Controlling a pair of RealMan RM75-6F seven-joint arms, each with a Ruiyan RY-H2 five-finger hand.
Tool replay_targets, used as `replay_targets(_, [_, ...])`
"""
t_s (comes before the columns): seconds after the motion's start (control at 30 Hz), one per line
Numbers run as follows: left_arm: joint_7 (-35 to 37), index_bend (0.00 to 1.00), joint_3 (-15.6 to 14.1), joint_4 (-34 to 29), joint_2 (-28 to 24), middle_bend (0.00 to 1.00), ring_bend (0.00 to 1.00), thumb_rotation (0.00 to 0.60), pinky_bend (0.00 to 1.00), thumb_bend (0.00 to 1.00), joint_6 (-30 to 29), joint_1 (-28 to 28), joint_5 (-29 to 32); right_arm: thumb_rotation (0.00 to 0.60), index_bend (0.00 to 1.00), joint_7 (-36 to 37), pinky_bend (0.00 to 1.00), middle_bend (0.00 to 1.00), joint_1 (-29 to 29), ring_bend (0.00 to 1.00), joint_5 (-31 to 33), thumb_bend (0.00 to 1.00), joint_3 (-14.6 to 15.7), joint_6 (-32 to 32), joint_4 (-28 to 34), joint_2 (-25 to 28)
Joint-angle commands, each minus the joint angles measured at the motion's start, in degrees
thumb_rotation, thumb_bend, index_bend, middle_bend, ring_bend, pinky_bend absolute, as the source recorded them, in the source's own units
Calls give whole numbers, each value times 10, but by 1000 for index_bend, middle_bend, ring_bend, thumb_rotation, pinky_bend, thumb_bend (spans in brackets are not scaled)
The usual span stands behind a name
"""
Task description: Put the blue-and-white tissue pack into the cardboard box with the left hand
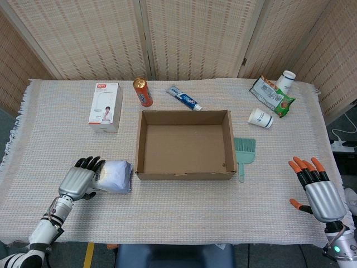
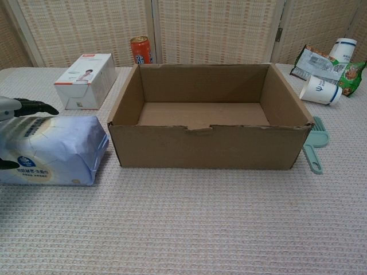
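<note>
Before me stands a bench [image 1: 184,223] draped in a pale woven cloth [image 1: 50,128], its left edge fringed with loose threads. Behind it runs a folding screen [image 1: 195,33] of straw-coloured weave set in light wooden frames (the panels meet at angles). Past the bench's left corner I see grey floor [image 1: 6,125], and below its front edge a yellow strip [image 1: 89,255]. The light is even and soft.

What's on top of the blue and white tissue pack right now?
The left hand lies over the tissue pack, fingers across its top. The pack's left part is hidden beneath the hand.
</note>
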State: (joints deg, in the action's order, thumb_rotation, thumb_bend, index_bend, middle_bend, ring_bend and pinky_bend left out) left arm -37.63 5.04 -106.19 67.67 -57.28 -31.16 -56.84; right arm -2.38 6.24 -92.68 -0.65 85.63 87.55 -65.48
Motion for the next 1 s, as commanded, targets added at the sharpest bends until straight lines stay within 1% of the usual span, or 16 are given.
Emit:
replay_targets(0.03, [-7, 0, -1, 18, 12, 0, 0, 600, 85, 204, 10, -16, 23, 600, 77, 1, 0, 37, 0, 0, 1, 0, 0, -1, 1, 1])
replay_targets(0.13, [-9, 0, 0, 39, 23, 0, 0, 600, 85, 205, 18, -29, 44, 600, 77, 2, 0, 37, 1, 0, 1, 0, 0, -2, 1, 2])
replay_targets(0.27, [-23, 0, -7, 66, 36, 0, 0, 600, 91, 209, 28, -46, 77, 600, 77, 5, 0, 37, 0, 0, 0, 0, -1, 1, 3, 4])
replay_targets(0.33, [-27, 1, -10, 74, 42, 1, 2, 600, 137, 216, 24, -49, 84, 600, 77, 6, 0, 37, 0, 0, 1, 0, -2, 1, 3, 5])
replay_targets(0.4, [-28, 77, -13, 79, 48, 75, 85, 600, 244, 229, 14, -50, 80, 600, 78, 6, 0, 37, 0, 0, 4, 0, -3, -1, 2, 5])
replay_targets(0.43, [-29, 177, -15, 81, 49, 179, 190, 600, 329, 244, 11, -50, 79, 600, 77, 6, 0, 37, 1, 0, 5, 0, -3, -2, 2, 5])
replay_targets(0.47, [-30, 299, -17, 82, 49, 312, 318, 600, 416, 260, 10, -51, 80, 600, 78, 5, 0, 37, 1, 0, 6, 0, -4, -4, 3, 5])
replay_targets(0.53, [-31, 415, -19, 82, 49, 453, 446, 600, 508, 278, 10, -53, 85, 600, 78, 4, 0, 37, 1, 0, 7, 0, -3, -6, 3, 5])
replay_targets(0.57, [-32, 445, -20, 82, 49, 492, 481, 600, 535, 283, 10, -53, 86, 600, 77, 4, 0, 37, 1, 0, 7, 0, -3, -6, 3, 5])
replay_targets(0.67, [-38, 514, -23, 80, 48, 580, 556, 600, 598, 299, 6, -57, 94, 600, 77, 2, 0, 37, 1, 0, 7, 0, -4, -6, 3, 5])
replay_targets(0.73, [-42, 545, -24, 71, 43, 615, 584, 600, 620, 301, -4, -58, 92, 600, 76, 2, 0, 37, 1, 0, 10, 0, -5, -7, 3, 4])
replay_targets(0.87, [-48, 558, -24, 45, 24, 628, 593, 600, 628, 300, -24, -60, 83, 600, 75, 0, 0, 37, 2, 0, 13, 0, -5, -10, 5, 5])
replay_targets(1.0, [-64, 566, -16, 10, -12, 631, 594, 600, 627, 300, -48, -67, 82, 600, 75, 2, 0, 37, 2, 0, 15, 0, -7, -10, 7, 7])
